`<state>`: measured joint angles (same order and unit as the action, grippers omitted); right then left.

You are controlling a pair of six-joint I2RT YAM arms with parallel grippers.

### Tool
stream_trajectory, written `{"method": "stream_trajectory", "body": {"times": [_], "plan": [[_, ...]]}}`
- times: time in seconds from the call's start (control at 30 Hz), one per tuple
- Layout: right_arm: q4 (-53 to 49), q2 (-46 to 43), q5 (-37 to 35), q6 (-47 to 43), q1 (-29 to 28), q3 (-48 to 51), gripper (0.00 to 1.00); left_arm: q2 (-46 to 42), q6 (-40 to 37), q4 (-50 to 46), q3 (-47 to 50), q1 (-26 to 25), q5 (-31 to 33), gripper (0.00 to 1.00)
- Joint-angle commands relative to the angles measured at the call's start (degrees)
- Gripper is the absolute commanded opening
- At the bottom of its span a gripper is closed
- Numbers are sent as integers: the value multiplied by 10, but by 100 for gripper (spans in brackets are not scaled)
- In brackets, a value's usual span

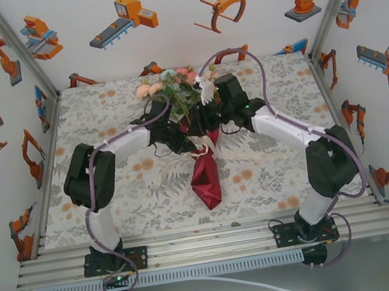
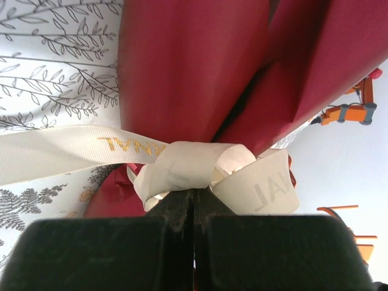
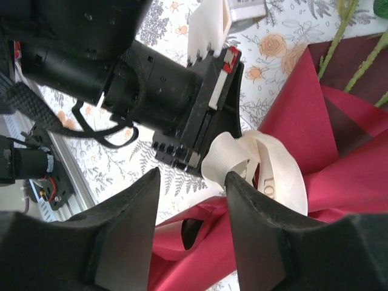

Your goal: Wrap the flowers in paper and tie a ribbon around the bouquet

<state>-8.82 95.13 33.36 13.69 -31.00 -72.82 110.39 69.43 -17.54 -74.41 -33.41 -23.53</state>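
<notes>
Left gripper [image 1: 182, 138]: meets the waist of the bouquet [image 1: 200, 156] from 9 o'clock in the top view. It is clenched, jaws pressed together. In the left wrist view a fold of the ribbon [image 2: 188, 163] seems pinched at the tips, at the knot.
Bouquet, position: lies mid-table on the leaf-printed cloth [image 1: 101, 108], with blooms toward 12 o'clock and the cone tip toward 6 o'clock.
Flowers [image 1: 171, 84]: pink, peach and cream blooms on thin green stems. They are judged soft and easily bruised, so they are no place to grip.
Paper [image 1: 205, 177]: a dark red sheet gathered into a cone. It is judged light, thin and quick to crease or dent. The safest hold is the gathered waist, where the layers bunch.
Ribbon, handling: a cream band knotted at the waist, with one tail running to 9 o'clock in the left wrist view. It is judged floppy and probably slippery, and is best taken flat on a loose tail near the knot.
Writing: gold capitals run along the ribbon, upside down in the left wrist view. A fragment resembling "NAL" can be made out, and the rest is folded into the knot.
Right gripper [image 3: 194, 182]: approaches from 2 o'clock in the top view. Its jaws stand apart, grasping nothing. A ribbon loop sits just beside one finger [image 3: 254, 230].
</notes>
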Motion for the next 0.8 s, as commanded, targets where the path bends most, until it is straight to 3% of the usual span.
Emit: {"method": "stream_trajectory", "body": {"times": [0.0,0.17,0.37,0.63,0.77], "plan": [[-41,-40,-20,-12,10,7,48,5,10,4,4,8,10,0],[-32,-91,-68,-6,16,68,47,4,12,10,14,17,6,0],[1,-113,-74,-1,15,125,42,12,12,16,10,18,0,0],[25,-39,-75,-9,13,109,45,14,11,13,9,18,-7,0],[37,7,-71,-2,11,82,41,11,9,11,11,18,-8,0]]}}
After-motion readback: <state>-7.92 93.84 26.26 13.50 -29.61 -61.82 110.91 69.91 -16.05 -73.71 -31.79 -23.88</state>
